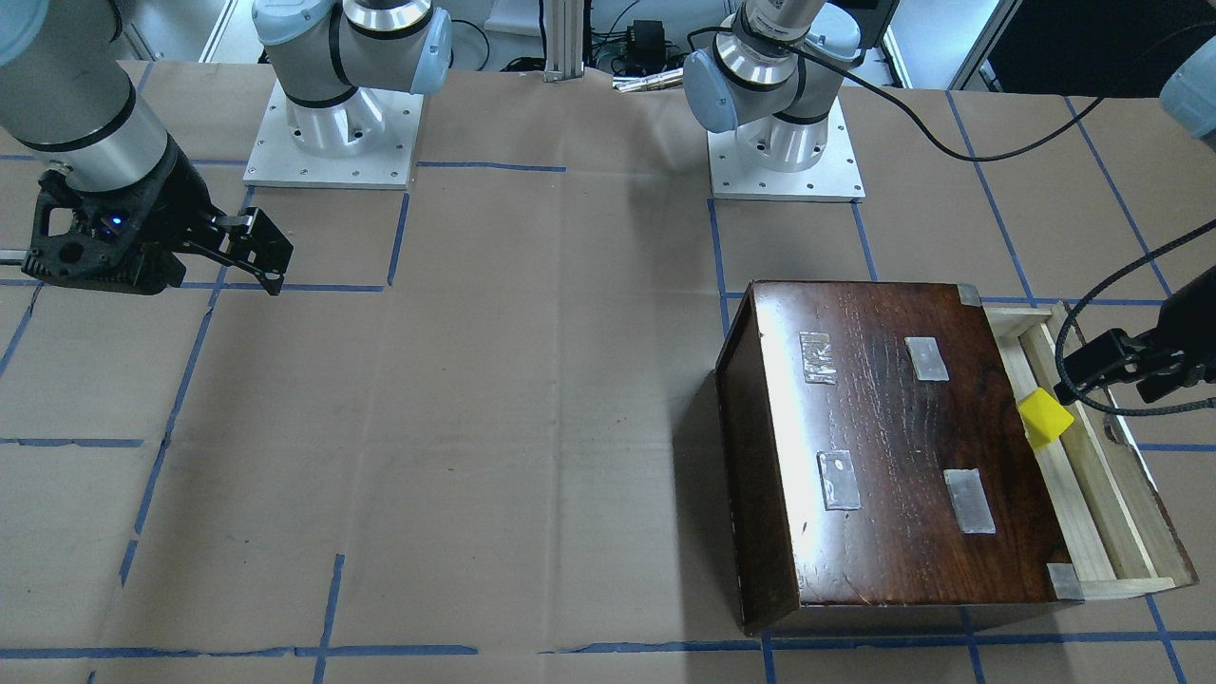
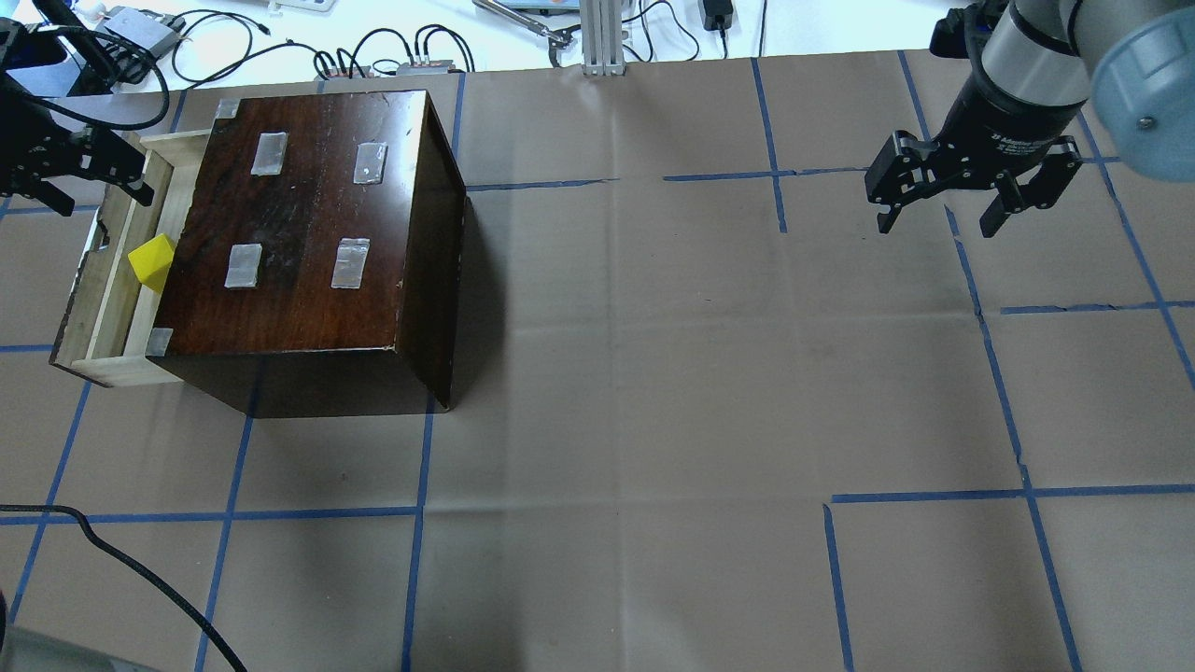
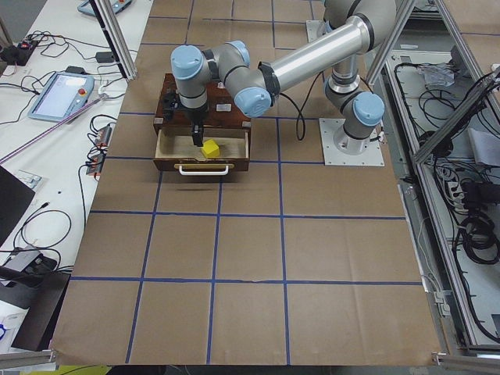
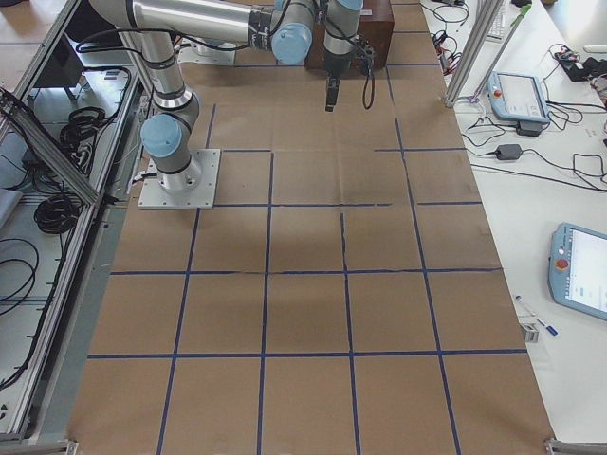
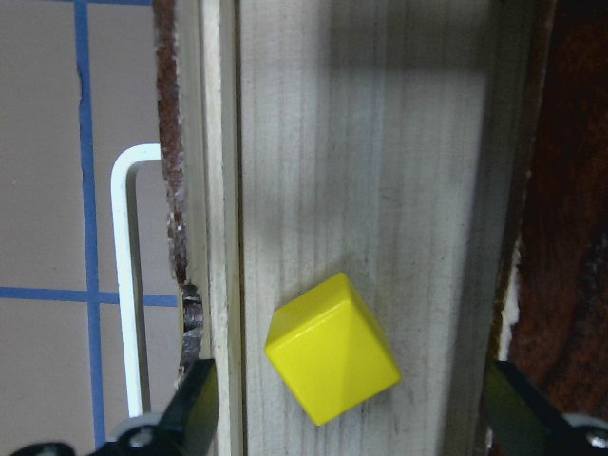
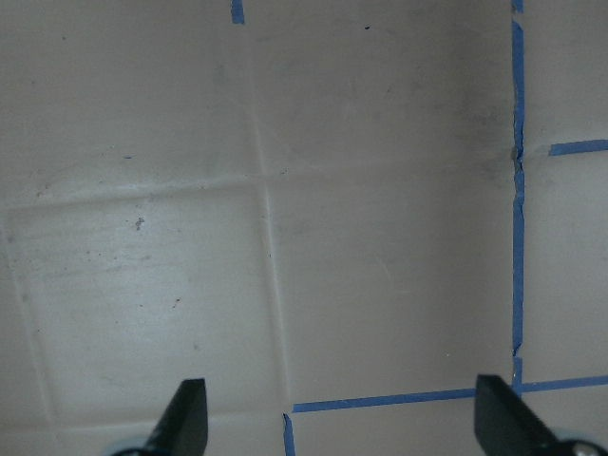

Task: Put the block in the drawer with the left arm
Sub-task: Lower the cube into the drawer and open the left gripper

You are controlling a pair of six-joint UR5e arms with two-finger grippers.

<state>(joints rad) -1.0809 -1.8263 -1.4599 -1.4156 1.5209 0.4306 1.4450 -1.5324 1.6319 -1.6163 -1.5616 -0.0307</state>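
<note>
The yellow block [image 5: 332, 347] lies on the pale wood floor of the open drawer [image 5: 380, 142], turned at an angle and closer to the handle side. It also shows in the overhead view [image 2: 152, 261] and the front view [image 1: 1045, 418]. The drawer [image 2: 103, 280] stands pulled out of the dark cabinet [image 2: 308, 215]. My left gripper [image 2: 98, 191] is open and empty above the drawer, just off the block; its fingertips [image 5: 195, 408] frame the block without touching it. My right gripper [image 2: 936, 224] is open and empty, far off over bare paper.
The drawer's white handle [image 5: 128, 266] sticks out on its outer side. My left arm's black cable [image 2: 121, 560] hangs in the air at the near left corner. The arm bases [image 1: 788, 142] stand at the robot side. Cables and boxes line the far table edge [image 2: 392, 56].
</note>
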